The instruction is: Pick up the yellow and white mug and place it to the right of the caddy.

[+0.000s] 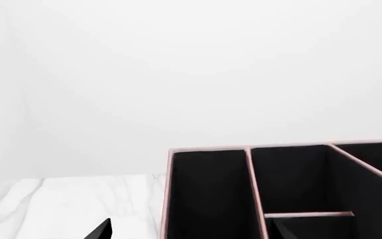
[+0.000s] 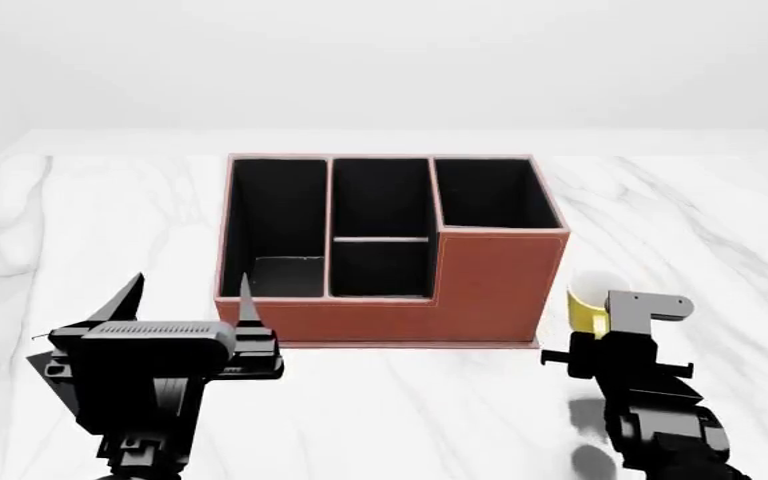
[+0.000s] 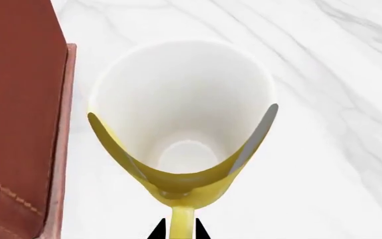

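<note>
The right tool (image 2: 607,318) grips the mug (image 3: 181,117) at the head view's lower right, just beside the caddy (image 2: 398,290). Released tilted, it might tip or knock the caddy. The left tool (image 2: 187,300) idles open.

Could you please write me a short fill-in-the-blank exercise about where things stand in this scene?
1. The right gripper is shut on the ____.
2. The yellow and white mug sits to the ____ of the caddy.
3. The mug's interior is ____.
4. The left gripper holds ____.

Missing words: mug; right; white; nothing
</note>
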